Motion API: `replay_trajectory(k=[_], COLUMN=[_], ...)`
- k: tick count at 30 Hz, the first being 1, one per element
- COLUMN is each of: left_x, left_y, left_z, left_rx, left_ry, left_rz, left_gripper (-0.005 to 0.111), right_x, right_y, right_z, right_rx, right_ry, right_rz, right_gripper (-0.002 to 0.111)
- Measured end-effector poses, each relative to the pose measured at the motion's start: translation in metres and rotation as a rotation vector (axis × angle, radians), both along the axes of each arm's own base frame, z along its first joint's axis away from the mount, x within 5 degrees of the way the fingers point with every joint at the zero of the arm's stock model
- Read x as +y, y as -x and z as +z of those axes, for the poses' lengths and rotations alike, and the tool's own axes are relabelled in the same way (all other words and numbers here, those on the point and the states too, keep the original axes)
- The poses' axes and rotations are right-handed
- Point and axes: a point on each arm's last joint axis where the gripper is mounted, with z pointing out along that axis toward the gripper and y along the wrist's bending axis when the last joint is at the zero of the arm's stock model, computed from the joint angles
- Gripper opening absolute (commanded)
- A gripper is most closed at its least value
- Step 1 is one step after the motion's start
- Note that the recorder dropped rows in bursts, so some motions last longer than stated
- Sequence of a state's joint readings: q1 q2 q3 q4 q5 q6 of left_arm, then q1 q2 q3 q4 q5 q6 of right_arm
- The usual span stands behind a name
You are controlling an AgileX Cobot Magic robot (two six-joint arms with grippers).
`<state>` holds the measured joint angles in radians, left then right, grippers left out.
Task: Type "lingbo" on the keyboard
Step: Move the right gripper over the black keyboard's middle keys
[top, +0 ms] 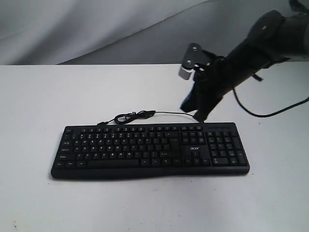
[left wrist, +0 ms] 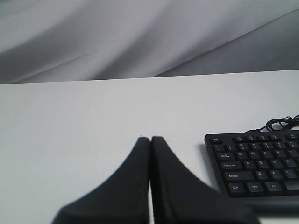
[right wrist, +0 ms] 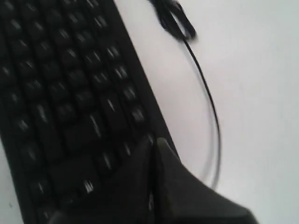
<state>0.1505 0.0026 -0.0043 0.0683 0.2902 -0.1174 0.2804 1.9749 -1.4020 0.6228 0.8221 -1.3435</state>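
Worktop (top: 38, 96): white; fills the lower three quarters of the exterior view.
Backdrop (top: 96, 29): creased grey cloth across the top of the frame.
Keyboard (top: 149, 150): black, full-size with number pad; lies flat in the lower middle of the exterior view, its long side running left to right.
Right arm (top: 260, 38): dark; comes in from the upper right corner and slopes down toward the centre.
Right gripper (top: 193, 112): fingers pressed together, holding nothing. It hangs right of centre, just above the keyboard's far edge, over the strip between the letter keys and the number pad. The right wrist view is blurred, but the tips do not touch the keyboard.
Left gripper (left wrist: 150, 139): fingers closed tip to tip, holding nothing; bottom centre of the left wrist view. The keyboard's left end sits at lower right, with bare worktop between them.
Cable (top: 140, 115): thin, black; bundled in a loop just above the keyboard's far edge.
Writing: small white "acer" logo (top: 193, 148); Caps Lock, Shift, Ctrl and Alt read in the left wrist view.
Count: one keyboard, one cable, two grippers.
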Motion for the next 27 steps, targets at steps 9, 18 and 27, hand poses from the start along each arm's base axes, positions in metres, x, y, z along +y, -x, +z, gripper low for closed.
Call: replay_trajectory(k=[9, 18, 27], left_x=[0.0, 0.0, 0.0], left_y=[0.0, 0.0, 0.0], left_z=[0.0, 0.0, 0.0], left_rx=[0.0, 0.0, 0.0], left_ry=[0.0, 0.0, 0.0], left_rz=[0.0, 0.0, 0.0], left_gripper=[0.001, 0.001, 0.001], right_x=[0.097, 0.118, 0.109], right_y=[0.041, 0.054, 0.057], right_z=[0.004, -0.013, -0.033], right_rx=[-0.091, -0.136, -0.157], right_ry=[-0.08, -0.063, -0.017], right_rz=[0.225, 0.187, 0.138], right_gripper=[0.0, 0.0, 0.0])
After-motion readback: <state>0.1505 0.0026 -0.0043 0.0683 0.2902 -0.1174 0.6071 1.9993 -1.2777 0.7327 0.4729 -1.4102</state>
